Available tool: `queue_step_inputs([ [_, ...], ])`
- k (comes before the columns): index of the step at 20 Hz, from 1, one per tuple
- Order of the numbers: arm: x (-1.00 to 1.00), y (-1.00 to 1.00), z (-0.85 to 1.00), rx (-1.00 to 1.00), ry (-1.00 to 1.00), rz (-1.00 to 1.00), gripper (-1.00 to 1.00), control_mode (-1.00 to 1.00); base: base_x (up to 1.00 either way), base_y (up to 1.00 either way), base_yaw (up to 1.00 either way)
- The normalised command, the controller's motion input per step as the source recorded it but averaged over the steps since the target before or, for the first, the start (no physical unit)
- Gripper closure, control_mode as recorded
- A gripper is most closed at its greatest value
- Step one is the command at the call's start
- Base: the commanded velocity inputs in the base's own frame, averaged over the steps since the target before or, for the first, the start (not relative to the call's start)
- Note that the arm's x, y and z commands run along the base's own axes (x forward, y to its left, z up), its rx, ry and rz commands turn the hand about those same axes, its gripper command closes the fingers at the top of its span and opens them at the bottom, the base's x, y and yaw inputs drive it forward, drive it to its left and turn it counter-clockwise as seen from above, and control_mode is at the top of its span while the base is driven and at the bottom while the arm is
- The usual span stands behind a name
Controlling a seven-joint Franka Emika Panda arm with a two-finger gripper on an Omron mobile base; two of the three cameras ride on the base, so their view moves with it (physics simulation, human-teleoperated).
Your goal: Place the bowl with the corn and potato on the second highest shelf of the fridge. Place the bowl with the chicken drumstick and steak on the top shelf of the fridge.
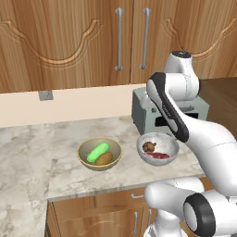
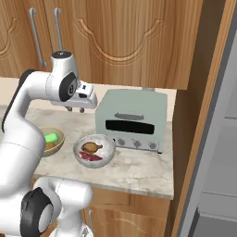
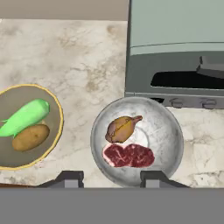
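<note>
The olive-tan bowl with a gold rim (image 3: 22, 98) sits on the marble counter, holding the green corn (image 3: 25, 117) and the brown potato (image 3: 30, 137). To its right stands a pale grey marbled bowl (image 3: 162, 131) with the chicken drumstick (image 3: 121, 128) and the dark red steak (image 3: 128, 155). My gripper (image 2: 75, 109) hangs open above the counter, over the near side of the grey bowl, with nothing between its fingertips (image 3: 70, 178). The fridge's grey front (image 2: 227, 139) is at the far right; some of its shelves are in view.
A grey-green toaster oven (image 2: 134, 118) stands right behind the grey bowl, against the wall. Wooden upper cabinets (image 1: 69, 37) hang above the counter. A tall wooden panel (image 2: 203, 115) separates the counter from the fridge. The counter's front edge (image 1: 115, 190) runs just below the bowls.
</note>
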Motion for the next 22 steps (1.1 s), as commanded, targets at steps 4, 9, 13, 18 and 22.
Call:
queue_step_inputs([
  [4, -0.33, -0.25, -0.14, 0.09, -0.01, -0.07, -1.0, -1.0, 0.0, 0.0, 0.0],
  [9, -0.41, -0.73, -0.51, 0.14, 0.0, -0.34, -1.0, -1.0, 0.0, 0.0, 0.0],
  [13, -0.17, -0.69, -0.59, 0.18, 0.03, -0.41, -1.0, -1.0, 0.0, 0.0, 0.0],
  [18, 0.0, -0.41, -0.79, 0.13, 0.09, -0.4, -1.0, -1.0, 0.0, 0.0, 0.0],
  [22, 0.03, -0.16, -0.82, 0.08, 0.1, -0.33, -1.0, -1.0, 0.0, 0.0, 0.0],
])
